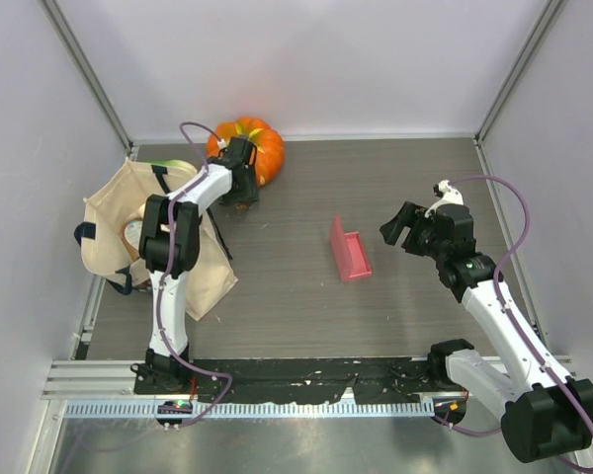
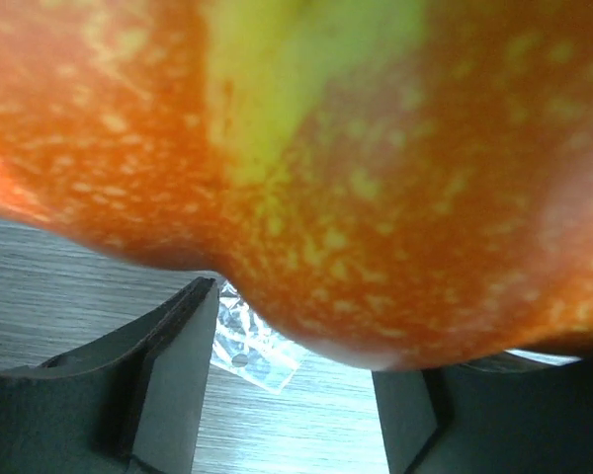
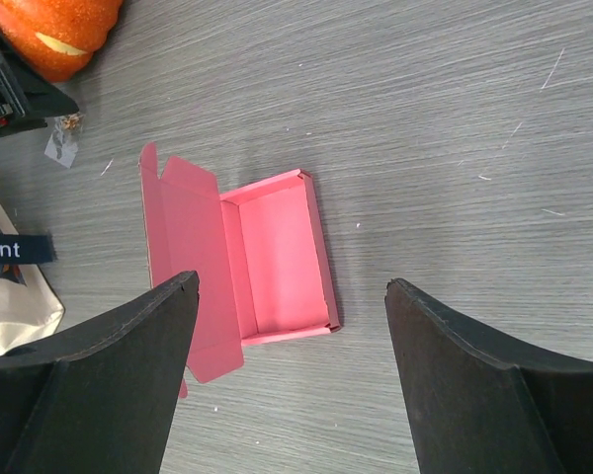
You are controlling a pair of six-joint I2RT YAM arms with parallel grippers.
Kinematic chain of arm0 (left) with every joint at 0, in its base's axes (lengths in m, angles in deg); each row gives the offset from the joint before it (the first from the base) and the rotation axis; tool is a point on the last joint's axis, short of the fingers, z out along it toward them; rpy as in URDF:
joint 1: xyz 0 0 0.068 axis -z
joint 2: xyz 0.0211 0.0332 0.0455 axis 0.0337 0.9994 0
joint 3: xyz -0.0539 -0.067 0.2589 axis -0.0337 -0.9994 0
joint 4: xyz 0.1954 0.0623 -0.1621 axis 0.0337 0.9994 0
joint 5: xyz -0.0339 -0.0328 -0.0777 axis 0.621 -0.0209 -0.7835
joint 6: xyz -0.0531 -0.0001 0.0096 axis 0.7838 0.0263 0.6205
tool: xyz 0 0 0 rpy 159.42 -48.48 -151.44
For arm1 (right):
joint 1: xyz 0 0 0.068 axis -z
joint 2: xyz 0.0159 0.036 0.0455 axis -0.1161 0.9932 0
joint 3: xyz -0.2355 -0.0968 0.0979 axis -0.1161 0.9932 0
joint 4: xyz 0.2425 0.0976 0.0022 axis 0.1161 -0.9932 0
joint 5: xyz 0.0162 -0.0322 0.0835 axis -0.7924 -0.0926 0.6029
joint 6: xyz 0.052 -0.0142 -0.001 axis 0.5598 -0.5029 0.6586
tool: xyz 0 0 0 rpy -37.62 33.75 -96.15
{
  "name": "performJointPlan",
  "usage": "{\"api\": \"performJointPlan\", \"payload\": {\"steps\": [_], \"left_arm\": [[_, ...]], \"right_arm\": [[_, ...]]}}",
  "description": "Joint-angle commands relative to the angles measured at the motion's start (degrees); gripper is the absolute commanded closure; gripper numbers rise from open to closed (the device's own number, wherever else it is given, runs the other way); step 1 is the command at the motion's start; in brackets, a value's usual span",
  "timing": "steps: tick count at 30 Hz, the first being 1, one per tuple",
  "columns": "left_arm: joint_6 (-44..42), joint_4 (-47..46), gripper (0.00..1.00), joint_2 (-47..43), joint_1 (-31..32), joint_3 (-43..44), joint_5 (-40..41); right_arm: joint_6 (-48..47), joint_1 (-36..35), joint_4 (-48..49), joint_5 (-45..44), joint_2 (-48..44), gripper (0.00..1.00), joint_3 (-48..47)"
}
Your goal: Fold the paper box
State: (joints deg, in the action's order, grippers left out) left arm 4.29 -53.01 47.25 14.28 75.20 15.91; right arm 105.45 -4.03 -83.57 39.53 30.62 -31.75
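**Paper box lies just left of the open right gripper**

Top view: the paper box [image 1: 349,249] rests mid-desk [image 1: 296,316], its long axis running near to far with a slight slant. The right gripper [image 1: 401,229], jaws wide and empty, faces it from the right and is the nearer. The left gripper [image 1: 239,190] is well apart, at the pumpkin [image 1: 259,148] beside the tote bag [image 1: 119,222].

Left wrist view: the pumpkin fills the frame. The jaws stand apart, with desk showing between them.

Right wrist view: the box is an open tray, lid flap spread left, between the spread fingers [image 3: 128,375]. Its long axis lies across the line joining them.
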Motion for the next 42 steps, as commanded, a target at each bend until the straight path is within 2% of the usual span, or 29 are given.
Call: {"api": "performJointPlan", "payload": {"steps": [1, 9, 12, 19, 23, 28, 31, 35, 37, 42], "left_arm": [[0.82, 2.89, 0.39, 2.7, -0.04, 1.53, 1.44], [3.1, 1.76, 0.49, 0.77, 0.41, -6.54, 3.38], [3.37, 0.79, 0.56, 0.42, 0.58, -8.05, 3.11], [3.72, 0.09, 0.85, -2.66, 1.55, -10.51, 4.69], [4.77, -1.05, 0.93, -6.7, 2.95, -14.28, 6.53], [6.09, -1.5, 0.95, -14.34, 4.88, -17.8, 6.54], [6.27, -0.71, 0.95, -19.95, 8.65, -18.68, 4.0], [6.01, -1.23, 0.94, -26.65, 17.77, -16.59, -3.03], [6.18, -2.2, 0.94, -29.28, 22.52, -15.0, -3.14], [5.83, -4.75, 0.91, -27.72, 31.15, -8.94, -3.22]], "right_arm": [[0.7, 0.06, 2.45, 1.16, -1.4, 0.19, -0.53], [0.88, 0.06, 1.3, 0.81, -3.07, 0.19, -0.27], [1.05, -0.02, 0.78, 0.81, -3.95, 0.19, -0.44], [1.31, 0.06, -0.1, 0.81, -5.01, 0.2, -0.88], [1.66, -0.02, 0.6, 1.16, -4.48, 0.2, -0.09], [2.02, -0.02, 2.09, 2.12, -2.73, 0.2, 1.57], [2.19, 0.06, 2.62, 3.0, -0.09, 0.2, 2.81], [1.93, -0.02, 1.31, 1.26, 1.58, 0.2, 2.72], [2.1, -0.02, 0.34, -1.64, 0.54, 0.2, 2.46], [3.07, -0.02, -1.68, -4.91, -2.72, 0.19, 0.97]]}}
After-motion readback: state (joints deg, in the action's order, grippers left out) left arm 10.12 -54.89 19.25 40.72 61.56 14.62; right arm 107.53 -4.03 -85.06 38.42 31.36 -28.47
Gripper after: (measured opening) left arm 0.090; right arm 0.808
